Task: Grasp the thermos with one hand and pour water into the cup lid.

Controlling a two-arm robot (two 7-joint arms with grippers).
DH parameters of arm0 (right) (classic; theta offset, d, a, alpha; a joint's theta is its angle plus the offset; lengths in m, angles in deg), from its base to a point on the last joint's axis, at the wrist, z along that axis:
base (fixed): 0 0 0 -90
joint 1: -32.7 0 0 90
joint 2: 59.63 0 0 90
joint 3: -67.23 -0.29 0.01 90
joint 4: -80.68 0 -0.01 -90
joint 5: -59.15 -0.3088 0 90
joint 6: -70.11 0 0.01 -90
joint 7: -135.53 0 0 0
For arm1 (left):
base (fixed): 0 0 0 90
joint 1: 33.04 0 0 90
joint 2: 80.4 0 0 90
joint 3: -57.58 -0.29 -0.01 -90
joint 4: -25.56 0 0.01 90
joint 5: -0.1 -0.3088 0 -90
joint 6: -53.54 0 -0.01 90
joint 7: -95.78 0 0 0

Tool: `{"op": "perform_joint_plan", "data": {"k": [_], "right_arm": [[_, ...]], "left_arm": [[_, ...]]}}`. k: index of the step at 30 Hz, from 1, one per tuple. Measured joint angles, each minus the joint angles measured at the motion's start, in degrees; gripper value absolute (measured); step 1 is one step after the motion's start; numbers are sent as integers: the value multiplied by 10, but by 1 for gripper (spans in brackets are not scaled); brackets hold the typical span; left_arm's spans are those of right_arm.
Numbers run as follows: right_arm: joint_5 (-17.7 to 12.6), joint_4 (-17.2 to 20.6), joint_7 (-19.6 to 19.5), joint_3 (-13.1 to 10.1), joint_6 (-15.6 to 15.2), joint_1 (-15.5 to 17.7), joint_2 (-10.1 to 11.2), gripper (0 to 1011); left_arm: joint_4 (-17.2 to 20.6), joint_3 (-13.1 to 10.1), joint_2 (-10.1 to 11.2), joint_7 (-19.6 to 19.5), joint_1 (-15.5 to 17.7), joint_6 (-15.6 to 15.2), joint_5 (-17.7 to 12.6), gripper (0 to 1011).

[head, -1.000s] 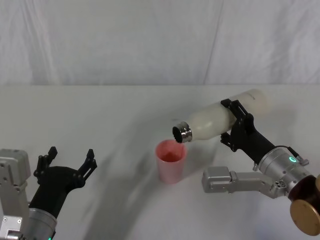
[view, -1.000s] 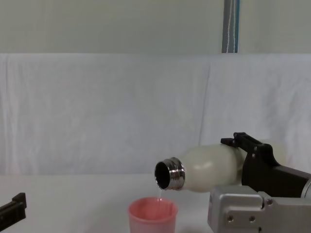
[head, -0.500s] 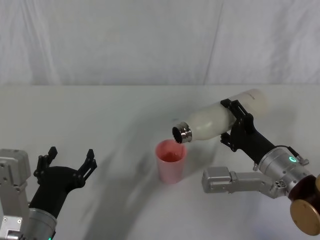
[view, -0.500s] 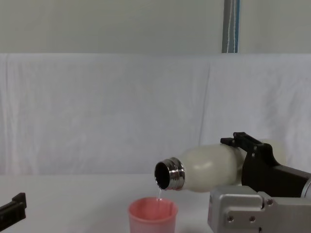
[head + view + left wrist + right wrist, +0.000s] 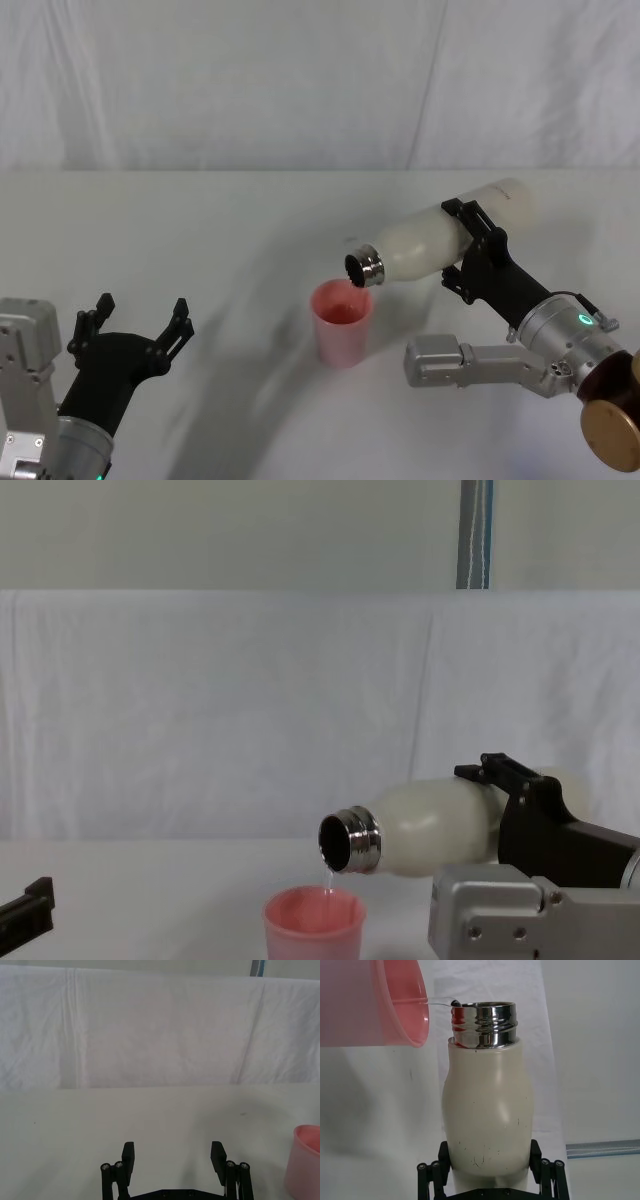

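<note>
Nothing had shifted since the earlier frames. At the near left, the left tool hovered spread wide above bare counter. Mid-counter stood the cup lid, open room all around. Over its rim, the right tool pinched the tilted thermos, water trickling out.

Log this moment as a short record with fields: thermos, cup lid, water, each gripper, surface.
thermos: cream-white thermos, tipped nearly level, steel mouth above the cup
cup lid: pink cup lid, upright on the table, under the mouth
water: thin stream falling from the mouth into the cup
right gripper: right gripper shut on the thermos body, holding it off the table
left gripper: left gripper open, idle at the near left
surface: white table, white cloth backdrop
</note>
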Motion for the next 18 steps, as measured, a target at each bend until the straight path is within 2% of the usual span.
{"op": "perform_joint_plan", "data": {"k": [18], "right_arm": [[2, 0, 0, 0, 0, 0, 1, 952]], "left_arm": [[0, 0, 0, 0, 0, 0, 0, 1001]]}}
